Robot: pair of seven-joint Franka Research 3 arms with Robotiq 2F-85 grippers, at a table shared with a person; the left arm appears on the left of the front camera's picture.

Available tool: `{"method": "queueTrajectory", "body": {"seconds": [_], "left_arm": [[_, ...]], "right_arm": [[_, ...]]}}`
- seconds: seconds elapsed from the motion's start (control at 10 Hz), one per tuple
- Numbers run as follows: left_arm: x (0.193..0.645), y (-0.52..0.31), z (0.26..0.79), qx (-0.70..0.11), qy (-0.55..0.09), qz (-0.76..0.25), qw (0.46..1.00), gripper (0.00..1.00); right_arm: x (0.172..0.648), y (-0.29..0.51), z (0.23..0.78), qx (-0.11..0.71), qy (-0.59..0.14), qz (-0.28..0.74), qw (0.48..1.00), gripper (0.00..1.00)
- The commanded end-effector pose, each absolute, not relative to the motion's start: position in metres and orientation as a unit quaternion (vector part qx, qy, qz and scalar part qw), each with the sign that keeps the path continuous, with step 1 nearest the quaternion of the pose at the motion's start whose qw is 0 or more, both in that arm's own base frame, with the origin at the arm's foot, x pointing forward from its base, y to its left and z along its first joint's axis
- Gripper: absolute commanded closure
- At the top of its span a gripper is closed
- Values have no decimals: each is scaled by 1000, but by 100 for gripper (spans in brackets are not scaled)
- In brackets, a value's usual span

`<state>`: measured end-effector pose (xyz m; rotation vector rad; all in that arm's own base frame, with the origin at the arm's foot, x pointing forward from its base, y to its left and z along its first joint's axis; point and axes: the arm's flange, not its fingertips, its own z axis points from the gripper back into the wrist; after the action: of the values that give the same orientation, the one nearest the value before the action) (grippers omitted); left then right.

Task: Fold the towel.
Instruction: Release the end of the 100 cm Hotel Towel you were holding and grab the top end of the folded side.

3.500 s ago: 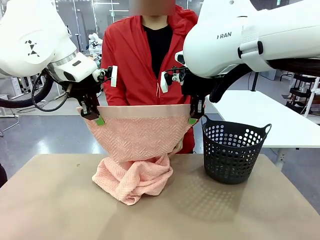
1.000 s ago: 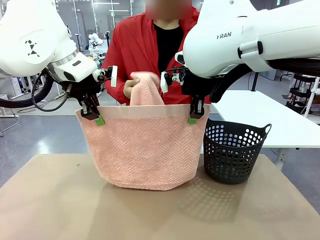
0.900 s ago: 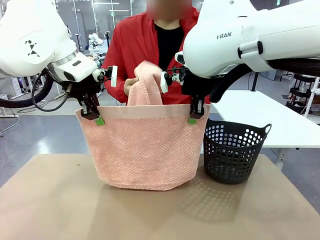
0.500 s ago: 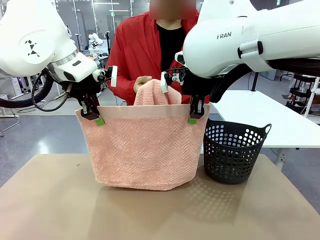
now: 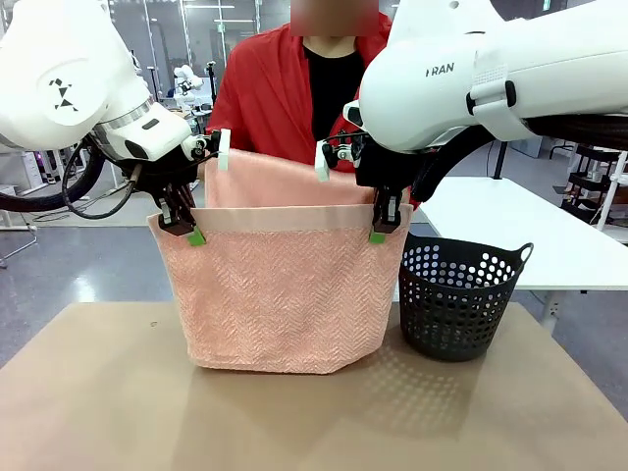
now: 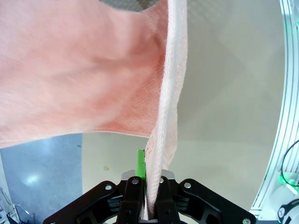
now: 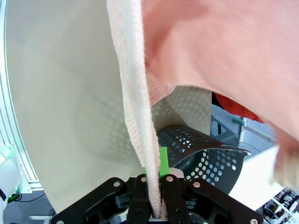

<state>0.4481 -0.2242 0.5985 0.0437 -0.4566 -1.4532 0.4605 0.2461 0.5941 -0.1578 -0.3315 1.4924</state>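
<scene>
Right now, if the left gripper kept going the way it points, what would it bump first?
The left gripper points down, shut on the towel. It would press into that hanging cloth first, then probably the table below.

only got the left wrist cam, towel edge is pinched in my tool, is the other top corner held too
Observer: Yes. The right tool is shut on the towel's other top corner, level with the left tool.
Operator: whats the big pink sheet next to my edge
Observer: A back layer of the towel. It stands higher than the front band, right in front of the person, whose hands are hidden behind it.
Operator: anything close by on the table
Observer: A black basket stands on the table just beside the hanging towel, below the right tool.
</scene>
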Motion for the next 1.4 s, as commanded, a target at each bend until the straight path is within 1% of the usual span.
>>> {"method": "queueTrajectory", "body": {"seconds": [0.0,1.3], "left_arm": [[449,-223,601,30,-209,-658,722,100],[449,-223,601,30,-209,-658,722,100]], "right_arm": [[462,244,595,-79,-150,675,718,100],[462,244,595,-79,-150,675,718,100]]}}
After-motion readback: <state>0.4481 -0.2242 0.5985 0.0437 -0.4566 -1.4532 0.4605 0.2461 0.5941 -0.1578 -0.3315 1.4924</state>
